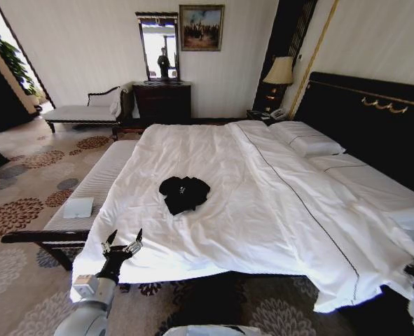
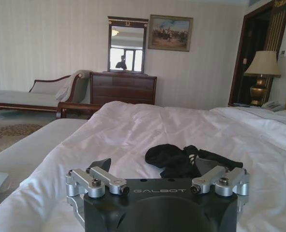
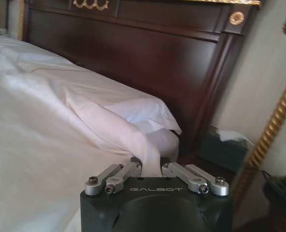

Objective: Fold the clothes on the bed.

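Right now I have the left claw (image 1: 122, 244) hovering at the near left corner of the bed (image 1: 263, 210), fingers spread wide and holding nothing. From its wrist camera the same claw (image 2: 157, 181) points across the duvet at the shirt (image 2: 184, 160), well apart from it. The shirt (image 1: 184, 193) lies crumpled in a black heap on the white duvet, left of the bed's middle. The right claw (image 3: 151, 169) sits at the far right side near the headboard (image 3: 133, 53), fingers close together with only a narrow gap, the edge of the white duvet between them. Pillows (image 1: 308, 140) lie by the headboard. Left of the bed stands a bench (image 1: 87, 189); against the far wall stand a dresser (image 1: 162, 100), mirror (image 1: 157, 45), painting (image 1: 201, 27), chaise (image 1: 87, 108) and lamp (image 1: 279, 72).
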### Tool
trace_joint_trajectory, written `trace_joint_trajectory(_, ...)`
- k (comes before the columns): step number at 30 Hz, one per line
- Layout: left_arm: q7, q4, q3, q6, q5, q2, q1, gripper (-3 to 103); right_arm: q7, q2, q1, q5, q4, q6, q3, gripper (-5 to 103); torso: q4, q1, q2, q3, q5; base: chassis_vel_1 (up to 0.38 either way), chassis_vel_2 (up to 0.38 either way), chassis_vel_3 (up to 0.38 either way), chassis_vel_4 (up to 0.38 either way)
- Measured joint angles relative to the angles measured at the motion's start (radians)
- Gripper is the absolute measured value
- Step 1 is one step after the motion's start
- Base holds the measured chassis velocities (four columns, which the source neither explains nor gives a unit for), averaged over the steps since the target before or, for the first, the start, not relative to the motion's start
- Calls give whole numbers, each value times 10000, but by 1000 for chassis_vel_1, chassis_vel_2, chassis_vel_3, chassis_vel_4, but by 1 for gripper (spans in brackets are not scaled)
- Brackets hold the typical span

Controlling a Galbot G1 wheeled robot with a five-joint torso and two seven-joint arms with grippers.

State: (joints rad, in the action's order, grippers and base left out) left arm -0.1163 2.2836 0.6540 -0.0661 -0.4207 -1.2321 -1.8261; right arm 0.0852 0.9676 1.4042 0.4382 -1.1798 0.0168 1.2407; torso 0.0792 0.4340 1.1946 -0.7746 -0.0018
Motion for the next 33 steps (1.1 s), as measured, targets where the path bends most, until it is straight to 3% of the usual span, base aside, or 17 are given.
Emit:
trace_joint_trajectory(1, 0, 5, -2, -3, -7, 0, 6, 98, 31, 88, 81, 58, -91, 1, 35, 19, 11, -1, 1, 1, -2, -20, -49, -51, -36)
trace_joint_trajectory(4, 24, 6, -2, -4, -14, 2, -6, 98, 51, 217, 165, 139, -268, 6, 68, 30, 5, -2, 1, 1, 3, -18, -32, -52, -18)
trace_joint_trajectory(5, 34, 6, -3, -3, -14, 3, -11, 98, 58, 259, 191, 156, -319, 9, 82, 30, 2, -3, 1, 2, 4, 0, 0, 0, 0)
trace_joint_trajectory(6, 46, -1, -5, -3, -15, 16, -17, 98, 65, 334, 256, 193, -443, 14, 103, 35, -16, -3, 1, 2, 8, 0, 0, 0, 0)
trace_joint_trajectory(9, 48, -6, -40, -3, -15, 42, -1, 98, 66, 377, 340, 239, -590, 16, 130, 46, -23, -3, 1, 1, 9, 0, 0, 0, 0)
trace_joint_trajectory(10, 48, -6, -49, -3, -15, 51, 6, 98, 66, 383, 357, 254, -621, 16, 136, 46, -22, -2, 0, 1, 9, 0, 0, 0, 0)
trace_joint_trajectory(17, 41, -2, -110, -3, -6, 109, 30, 98, 96, 752, 772, 548, -1741, -40, 201, 78, -24, -1, 0, 1, 10, 0, 0, 0, 0)
trace_joint_trajectory(19, 41, -2, -116, -3, -2, 113, 28, 98, 98, 855, 852, 559, -1934, -46, 193, 78, -24, -1, 0, 1, 9, 0, 0, 0, 0)
trace_joint_trajectory(22, 40, 1, -143, -3, 11, 129, 33, 98, 53, 1335, 1229, 569, -2800, -77, 105, 94, -22, -1, 0, 1, 12, 0, 0, 0, 0)
trace_joint_trajectory(28, 29, 17, -187, 1, 58, 109, 37, 98, -61, 2306, 1917, 431, -4714, 60, -244, 100, -24, 0, 1, 1, 6, 0, 0, 0, 0)
trace_joint_trajectory(33, 45, 63, -131, 35, 68, 108, -54, 98, -61, 3318, 2292, -384, -6362, 179, -736, 100, -27, -1, 0, 1, 6, 0, 0, 0, 0)
